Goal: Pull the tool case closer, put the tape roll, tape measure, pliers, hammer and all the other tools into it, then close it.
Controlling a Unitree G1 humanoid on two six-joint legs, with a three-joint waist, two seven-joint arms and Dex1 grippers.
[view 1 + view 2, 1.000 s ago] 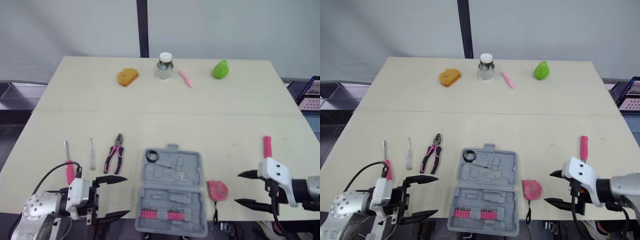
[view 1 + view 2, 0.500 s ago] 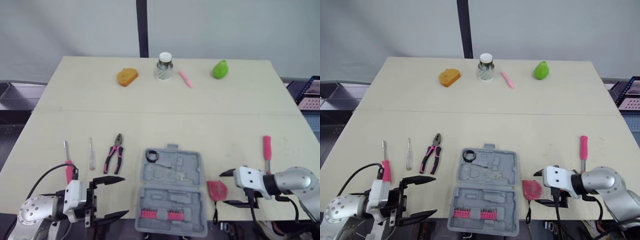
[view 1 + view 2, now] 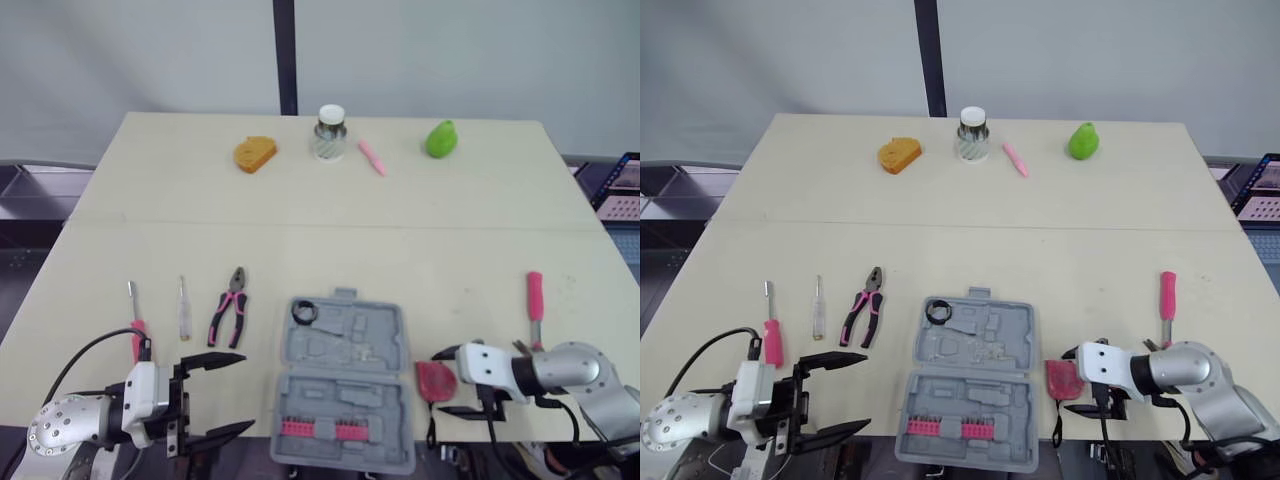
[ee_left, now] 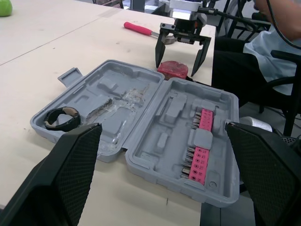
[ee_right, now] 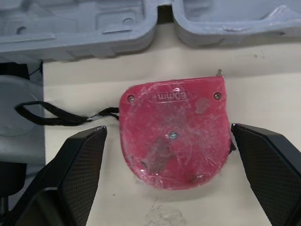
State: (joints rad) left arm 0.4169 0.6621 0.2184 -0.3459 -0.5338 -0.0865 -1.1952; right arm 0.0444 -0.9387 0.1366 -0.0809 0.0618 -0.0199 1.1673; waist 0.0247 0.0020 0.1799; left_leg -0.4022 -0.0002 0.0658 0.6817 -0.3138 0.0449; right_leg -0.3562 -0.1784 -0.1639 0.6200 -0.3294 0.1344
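While a second ago the right gripper [image 3: 437, 382] hung out near the table's right front corner, well apart from its target, it has since swung inward, and its two black fingers now stand spread on either side of the red, rounded plastic tape measure [image 5: 174, 136], not yet closed on it. The tape measure has not moved: it lies flat on the pale wooden table [image 3: 320, 240] just beside the right edge of the grey moulded-plastic tool case [image 3: 345, 380], with its black cord trailing toward the front edge. The tool case also sits where it did, open and close to the robot, with the black ring-shaped tape roll [image 3: 304, 311] already in its far left pocket. The left gripper [image 3: 247, 392] stays released with fingers wide, holding nothing, at the front edge left of the case, having drifted slightly outward. I judge that the pull and the tape roll are done and the tape measure pick is about to begin. The pink-and-black-handled pliers [image 3: 228, 306], the pink-handled screwdriver [image 3: 135, 325], the clear-handled screwdriver [image 3: 184, 310] and the pink-handled tool [image 3: 535, 300] on the right, probably the hammer, still lie on the table.
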